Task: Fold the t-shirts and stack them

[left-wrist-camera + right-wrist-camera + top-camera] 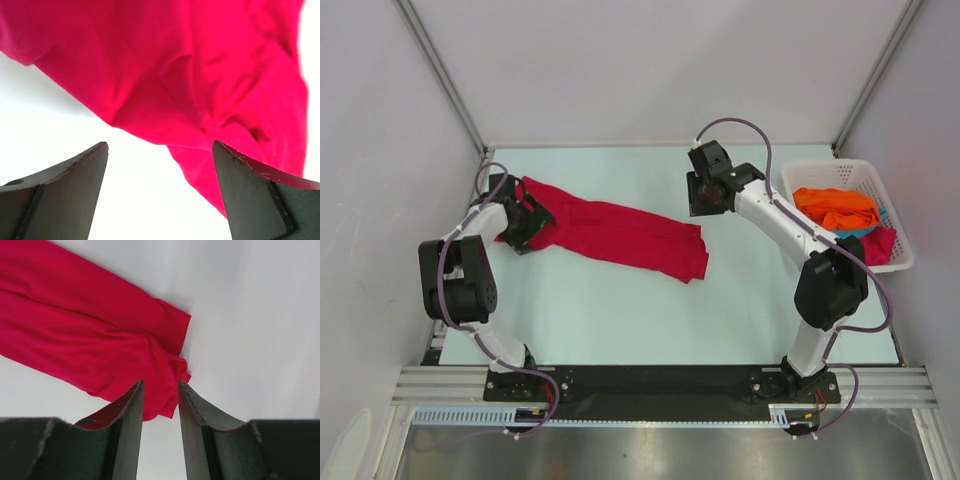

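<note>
A crimson red t-shirt lies bunched in a long strip across the table, running from the far left toward the centre. My left gripper is at its left end. In the left wrist view the left gripper stands wide open, and the red cloth lies ahead of it with nothing between the fingers. My right gripper hovers just beyond the shirt's right end. Seen from the right wrist, this gripper is open and the shirt's corner lies below the gap. An orange t-shirt and a teal t-shirt lie in the basket.
The white slatted basket stands at the table's right edge, beside the right arm, and also holds some red cloth. White walls with metal posts enclose the table on the left, back and right.
</note>
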Controlling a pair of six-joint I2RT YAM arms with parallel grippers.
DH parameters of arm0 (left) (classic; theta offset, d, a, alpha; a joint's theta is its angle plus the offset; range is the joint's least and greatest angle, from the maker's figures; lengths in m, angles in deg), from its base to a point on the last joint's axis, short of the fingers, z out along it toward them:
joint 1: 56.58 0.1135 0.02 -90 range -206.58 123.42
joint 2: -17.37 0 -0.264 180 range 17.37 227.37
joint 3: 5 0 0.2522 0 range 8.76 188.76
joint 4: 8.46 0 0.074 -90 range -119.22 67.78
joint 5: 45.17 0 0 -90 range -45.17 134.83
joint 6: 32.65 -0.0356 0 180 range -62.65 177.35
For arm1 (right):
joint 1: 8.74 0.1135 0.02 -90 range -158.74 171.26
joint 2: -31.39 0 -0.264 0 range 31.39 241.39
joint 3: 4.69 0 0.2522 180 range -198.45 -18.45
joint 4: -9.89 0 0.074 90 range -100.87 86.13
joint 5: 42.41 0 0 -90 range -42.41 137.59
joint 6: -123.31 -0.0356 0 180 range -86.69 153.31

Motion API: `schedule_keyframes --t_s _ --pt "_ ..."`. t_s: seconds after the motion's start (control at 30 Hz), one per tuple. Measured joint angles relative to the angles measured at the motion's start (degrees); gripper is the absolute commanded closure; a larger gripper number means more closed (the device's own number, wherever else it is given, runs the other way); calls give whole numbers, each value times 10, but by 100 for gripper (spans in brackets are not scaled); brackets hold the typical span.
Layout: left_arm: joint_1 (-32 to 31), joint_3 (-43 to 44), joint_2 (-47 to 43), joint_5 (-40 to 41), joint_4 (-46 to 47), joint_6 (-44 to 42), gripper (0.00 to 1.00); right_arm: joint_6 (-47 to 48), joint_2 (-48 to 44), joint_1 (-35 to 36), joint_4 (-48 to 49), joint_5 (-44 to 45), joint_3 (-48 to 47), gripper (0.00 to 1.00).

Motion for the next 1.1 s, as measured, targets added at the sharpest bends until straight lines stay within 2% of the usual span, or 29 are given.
schedule_keyframes --t_s 0.23,0.33,0.43,0.53,0.67,0.87,1.1 --pt "-3 1 -39 30 -16 1 10 1 42 3 15 -19 -27 58" --pt "-6 3 -94 57 -35 -3 9 5 119 1 14 -42 -103 41" --pt "-7 16 -163 76 -54 -15 9 2 216 -8 14 -116 -214 46" --pt "-8 18 -228 82 -63 -30 9 -25 305 -23 35 -222 -316 36" --pt "-10 -28 -308 82 -71 -45 9 -87 394 -38 87 -353 -407 42" --pt "-14 -111 -373 81 -111 -70 9 -189 461 -44 196 -479 -422 41" --pt "-14 -154 -420 66 -141 -74 9 -204 486 -40 205 -503 -422 40"
